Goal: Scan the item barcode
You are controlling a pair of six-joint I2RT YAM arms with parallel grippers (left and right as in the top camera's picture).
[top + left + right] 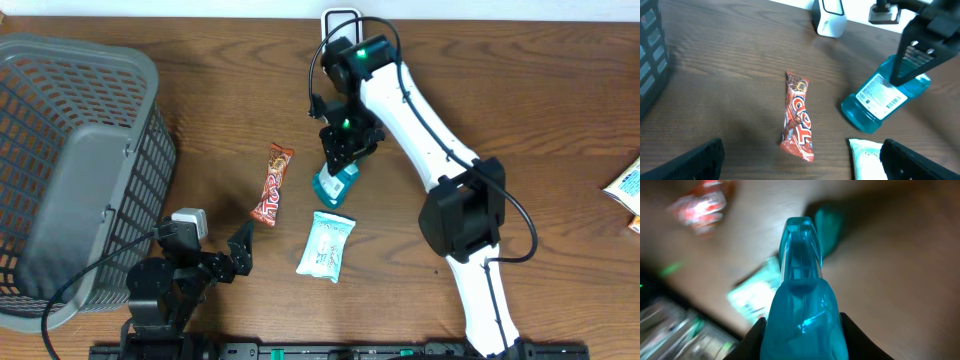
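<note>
My overhead view looks straight down on the whole surface (200, 110). The left wrist camera sits low and faces forward across it, toward the blue bottle (880, 97) and candy bar (799, 117). The right wrist camera sits very close on that bottle, its background blurred. All three views share those two items.

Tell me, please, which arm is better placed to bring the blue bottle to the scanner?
Right. The right tool is closed around the blue bottle, close to the scanner. The left tool stands open and empty, farther off beside the basket.
</note>
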